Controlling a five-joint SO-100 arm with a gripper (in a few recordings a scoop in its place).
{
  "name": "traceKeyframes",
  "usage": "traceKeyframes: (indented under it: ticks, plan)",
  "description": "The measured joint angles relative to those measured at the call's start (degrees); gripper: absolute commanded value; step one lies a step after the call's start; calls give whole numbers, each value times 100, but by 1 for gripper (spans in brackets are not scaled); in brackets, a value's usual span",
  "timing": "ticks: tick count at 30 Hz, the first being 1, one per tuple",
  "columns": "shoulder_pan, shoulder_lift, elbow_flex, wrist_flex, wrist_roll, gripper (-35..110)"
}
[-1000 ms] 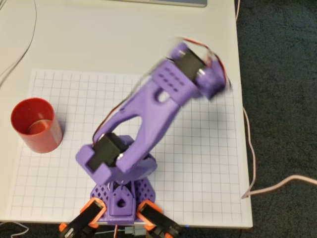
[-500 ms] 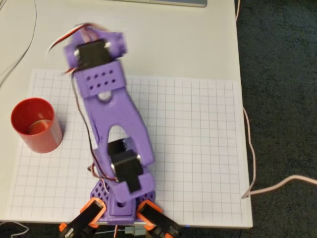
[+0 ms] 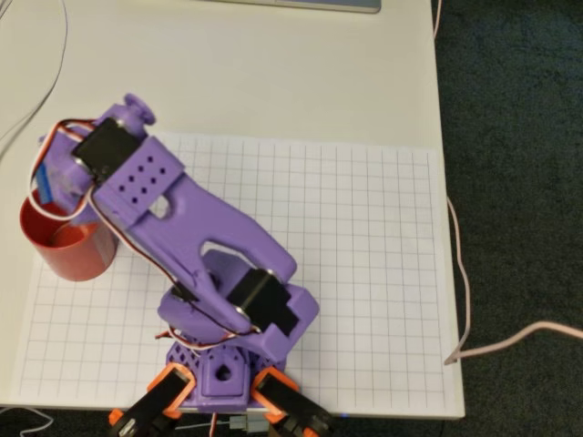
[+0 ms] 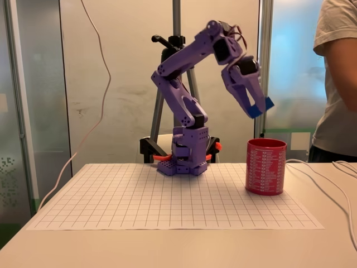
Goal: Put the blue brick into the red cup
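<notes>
Swung left since the earlier overhead frame, now over cup (image 3: 68, 246) | arm (image 4: 184, 84) raised, elbow bent, wrist angled down | gripper (image 4: 257, 109) clamped on brick (image 4: 260, 108) | brick above cup (image 4: 266, 166), not touching

Overhead view looking straight down, close, arm base at lower centre of frame, fixed view low at surface (image 4: 167, 245) height, facing the arm (image 4: 184, 117) from the front, both sharing the gridded sheet (image 3: 364, 273), red cup (image 4: 266, 166)
</notes>
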Motion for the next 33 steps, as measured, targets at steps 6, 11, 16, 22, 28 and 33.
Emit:
traceKeyframes:
  ticks: [6, 11, 16, 22, 28, 33]
  plan:
    - [-343, -466, 44, -123, 53, 0]
    - [-615, -738, 97, -158, 53, 0]
    - [-650, -756, 97, -229, 0, 24]
    - [-510, -738, 185, -264, -308, 48]
    - [-413, -712, 281, -264, -325, 48]
    - [-352, -712, 290, -264, -422, 48]
